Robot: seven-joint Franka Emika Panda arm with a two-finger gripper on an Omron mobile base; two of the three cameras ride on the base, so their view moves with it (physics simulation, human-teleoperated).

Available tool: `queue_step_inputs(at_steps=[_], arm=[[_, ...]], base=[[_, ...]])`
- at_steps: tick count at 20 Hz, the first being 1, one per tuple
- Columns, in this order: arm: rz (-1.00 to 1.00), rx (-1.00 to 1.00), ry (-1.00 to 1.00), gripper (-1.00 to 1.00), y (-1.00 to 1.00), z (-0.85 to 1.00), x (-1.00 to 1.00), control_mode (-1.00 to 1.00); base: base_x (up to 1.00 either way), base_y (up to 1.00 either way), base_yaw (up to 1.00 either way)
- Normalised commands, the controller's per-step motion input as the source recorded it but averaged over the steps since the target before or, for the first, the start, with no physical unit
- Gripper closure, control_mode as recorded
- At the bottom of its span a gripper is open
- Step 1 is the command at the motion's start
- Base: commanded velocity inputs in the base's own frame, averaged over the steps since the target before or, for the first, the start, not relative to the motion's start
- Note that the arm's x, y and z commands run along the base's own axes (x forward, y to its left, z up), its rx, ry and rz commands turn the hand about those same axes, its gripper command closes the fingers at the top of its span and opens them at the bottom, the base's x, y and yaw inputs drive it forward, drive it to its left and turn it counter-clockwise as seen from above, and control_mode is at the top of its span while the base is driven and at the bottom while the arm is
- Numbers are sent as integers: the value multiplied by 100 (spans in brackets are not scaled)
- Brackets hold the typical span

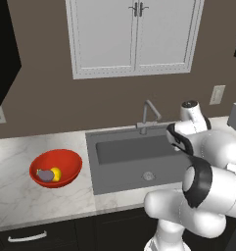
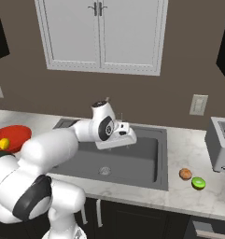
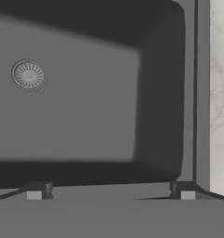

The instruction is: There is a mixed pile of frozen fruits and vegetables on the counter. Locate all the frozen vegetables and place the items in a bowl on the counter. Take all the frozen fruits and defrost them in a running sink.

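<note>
The yellow piece (image 1: 56, 173) and purple-grey piece (image 1: 44, 175) already sit in the red bowl (image 1: 65, 159) at 9 o'clock of the sink (image 1: 119, 152), but the green fruit (image 2: 198, 183) and brown fruit (image 2: 185, 174) wait on the counter (image 2: 188, 196) at the sink's 3 o'clock, while the gripper (image 3: 111, 190) hangs over the sink with fingers wide apart, holding nothing.

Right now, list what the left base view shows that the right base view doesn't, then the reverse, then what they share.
Left base view alone: the faucet clear of the arm.

Right base view alone: an orange-brown piece and a green piece on the counter right of the sink, and a toaster.

Both: the red bowl, with the yellow piece beside the purple-grey piece, the sink holding no food, and the arm above it.
</note>
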Motion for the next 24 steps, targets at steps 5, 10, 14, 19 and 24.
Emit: queue_step_inputs(at_steps=[5, 10, 14, 19, 24], arm=[[0, 0, 0, -100, -57, 0, 0, -100], [0, 0, 0, -100, -55, 0, 0, -100], [0, 0, 0, -100, -54, -1, 0, -100], [0, 0, 0, -100, -52, 0, 0, -100], [0, 0, 0, -100, -49, 0, 0, -100]], base=[[0, 0, 0], [0, 0, 0], [0, 0, 0], [0, 0, 0], [0, 0, 0]])
